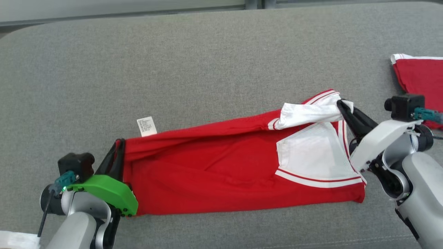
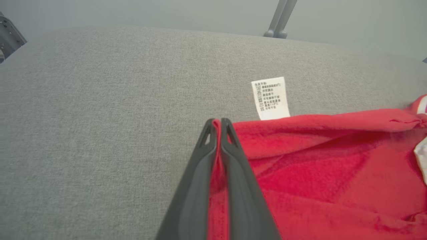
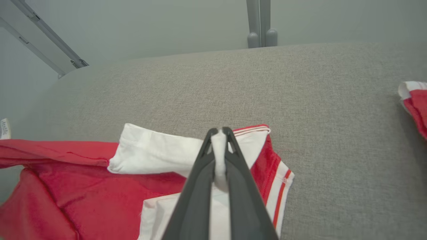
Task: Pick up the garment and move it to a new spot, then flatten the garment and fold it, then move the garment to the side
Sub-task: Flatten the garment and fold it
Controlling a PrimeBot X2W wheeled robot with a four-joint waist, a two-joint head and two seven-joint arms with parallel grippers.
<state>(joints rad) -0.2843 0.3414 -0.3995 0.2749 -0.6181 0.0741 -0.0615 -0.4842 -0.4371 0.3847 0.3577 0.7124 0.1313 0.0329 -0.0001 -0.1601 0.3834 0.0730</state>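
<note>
Head view: you see the red garment [image 1: 221,166] stretched across the grey cushion [image 1: 207,62], left gripper [image 1: 119,147] at one end, right gripper [image 1: 342,105] at the other.
Left wrist view: jaws pinch the red hem beside the care label [image 2: 271,98].
Right wrist view: jaws pinch the white fold [image 3: 156,155].

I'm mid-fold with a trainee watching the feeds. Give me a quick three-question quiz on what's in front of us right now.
1. True or false: the left tool is shut on a red edge of the garment.
2. What does the right tool pinch? A) red cloth B) white cloth C) nothing
3. Fill in: a small white ____ sticks out from the garment's far edge onto the grey surface, near the left tool.

Key: 1 true; 2 B; 3 label.
</note>
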